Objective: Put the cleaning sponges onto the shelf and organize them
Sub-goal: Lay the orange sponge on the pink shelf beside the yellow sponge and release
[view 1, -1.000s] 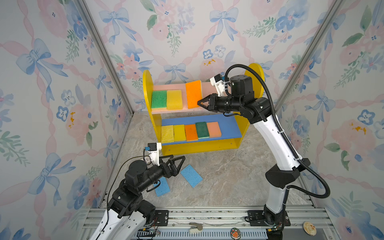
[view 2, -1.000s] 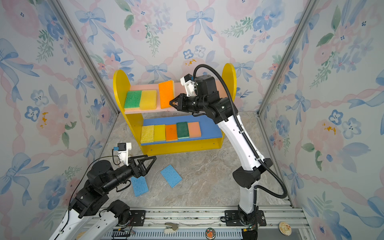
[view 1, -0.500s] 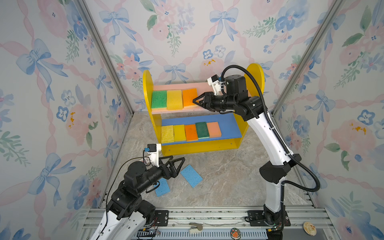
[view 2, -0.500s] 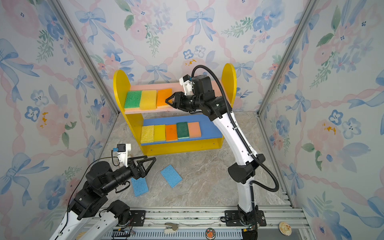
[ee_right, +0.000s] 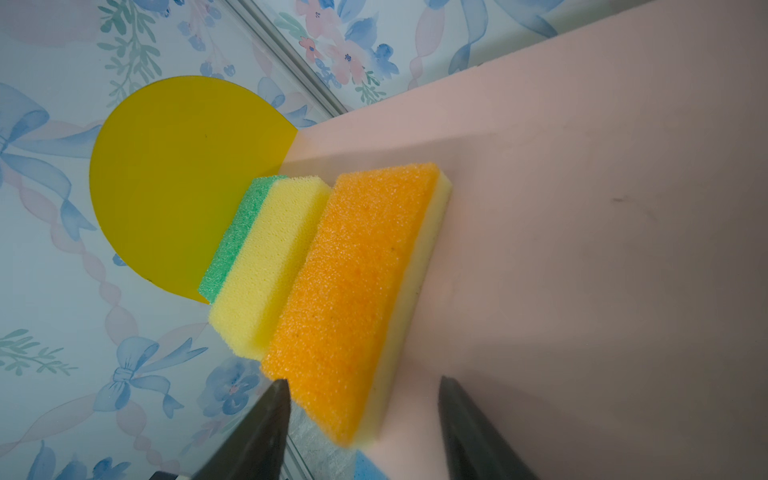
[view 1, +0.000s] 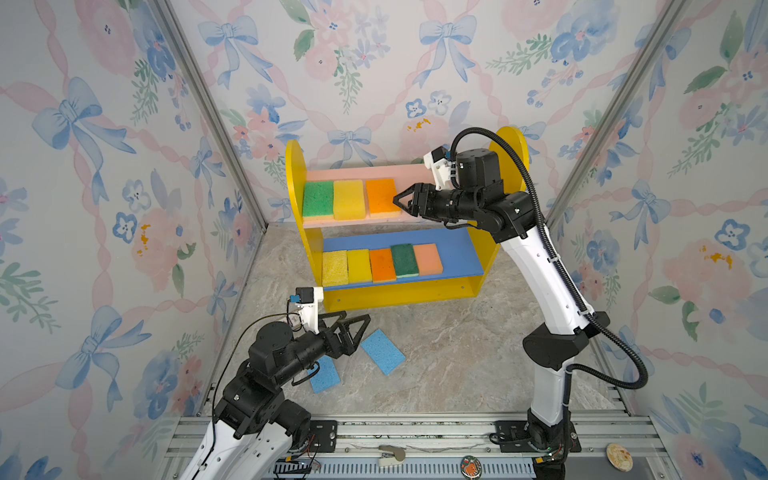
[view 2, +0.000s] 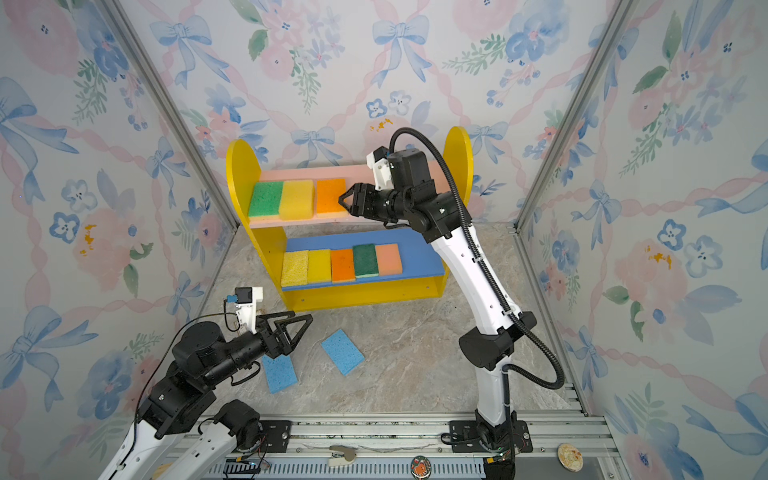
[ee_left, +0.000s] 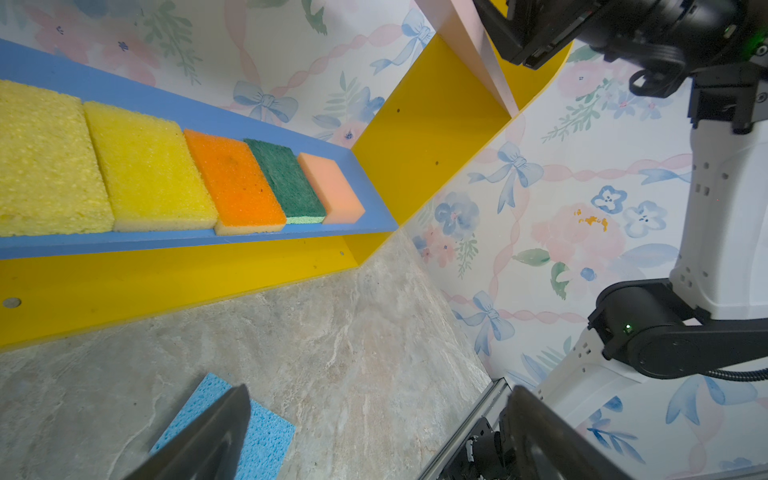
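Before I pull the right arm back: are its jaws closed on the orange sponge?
No, the jaws stand apart in the right wrist view, and the orange sponge lies flat on the pink board.

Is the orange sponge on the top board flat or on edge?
Flat: orange sponge lies face up on the pink board, right pincer open at its end.

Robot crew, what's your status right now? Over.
Both grippers open: right gripper at the orange sponge, flat on the pink upper board; left gripper above the tabletop. Eight shelved, two light blue sponges left on the tabletop. Nothing in the way.
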Motion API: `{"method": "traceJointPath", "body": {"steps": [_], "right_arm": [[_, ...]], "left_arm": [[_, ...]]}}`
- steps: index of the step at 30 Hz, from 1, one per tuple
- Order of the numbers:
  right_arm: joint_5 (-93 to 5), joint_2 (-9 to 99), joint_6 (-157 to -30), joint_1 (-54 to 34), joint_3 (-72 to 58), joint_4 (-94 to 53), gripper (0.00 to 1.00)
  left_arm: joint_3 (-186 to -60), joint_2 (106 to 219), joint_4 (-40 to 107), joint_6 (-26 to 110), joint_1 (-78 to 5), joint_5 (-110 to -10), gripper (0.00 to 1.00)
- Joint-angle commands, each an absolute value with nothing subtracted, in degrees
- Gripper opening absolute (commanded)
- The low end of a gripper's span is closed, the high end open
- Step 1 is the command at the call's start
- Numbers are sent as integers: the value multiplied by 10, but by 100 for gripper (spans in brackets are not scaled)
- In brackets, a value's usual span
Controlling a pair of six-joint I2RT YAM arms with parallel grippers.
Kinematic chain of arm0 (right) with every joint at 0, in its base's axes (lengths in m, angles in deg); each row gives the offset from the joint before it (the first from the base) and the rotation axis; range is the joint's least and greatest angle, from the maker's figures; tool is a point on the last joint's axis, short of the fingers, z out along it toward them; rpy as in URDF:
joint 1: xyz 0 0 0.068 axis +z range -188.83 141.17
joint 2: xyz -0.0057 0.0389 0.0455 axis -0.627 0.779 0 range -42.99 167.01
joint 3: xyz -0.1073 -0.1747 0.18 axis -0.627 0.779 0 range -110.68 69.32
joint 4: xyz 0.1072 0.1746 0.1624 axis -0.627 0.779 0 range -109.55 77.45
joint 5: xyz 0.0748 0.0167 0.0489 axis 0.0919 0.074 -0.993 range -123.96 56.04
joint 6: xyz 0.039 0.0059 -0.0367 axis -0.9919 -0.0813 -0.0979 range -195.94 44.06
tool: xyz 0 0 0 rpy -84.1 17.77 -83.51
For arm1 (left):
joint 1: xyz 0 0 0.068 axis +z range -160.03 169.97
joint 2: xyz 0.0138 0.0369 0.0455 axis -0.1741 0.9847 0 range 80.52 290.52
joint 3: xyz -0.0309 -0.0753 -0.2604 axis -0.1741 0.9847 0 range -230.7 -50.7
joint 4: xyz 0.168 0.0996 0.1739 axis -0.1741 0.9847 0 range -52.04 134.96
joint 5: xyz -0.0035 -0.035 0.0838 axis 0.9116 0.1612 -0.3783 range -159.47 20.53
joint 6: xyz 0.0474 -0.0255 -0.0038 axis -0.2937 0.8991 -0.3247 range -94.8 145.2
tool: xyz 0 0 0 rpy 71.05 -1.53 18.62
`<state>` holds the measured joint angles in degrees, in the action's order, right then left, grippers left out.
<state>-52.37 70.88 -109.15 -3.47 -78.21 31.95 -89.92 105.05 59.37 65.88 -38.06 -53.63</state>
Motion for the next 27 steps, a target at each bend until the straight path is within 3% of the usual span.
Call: {"method": "traceJointPath", "body": {"steps": [1, 27], "right_arm": [[-540, 741, -1098, -31, -810, 323, 60], [-577, 782, -1129, -15, -813, 284, 62]], "left_arm": [[-917, 1044, 614, 640, -377, -539, 98], [-914, 1026, 636, 637, -377, -548, 98]]}}
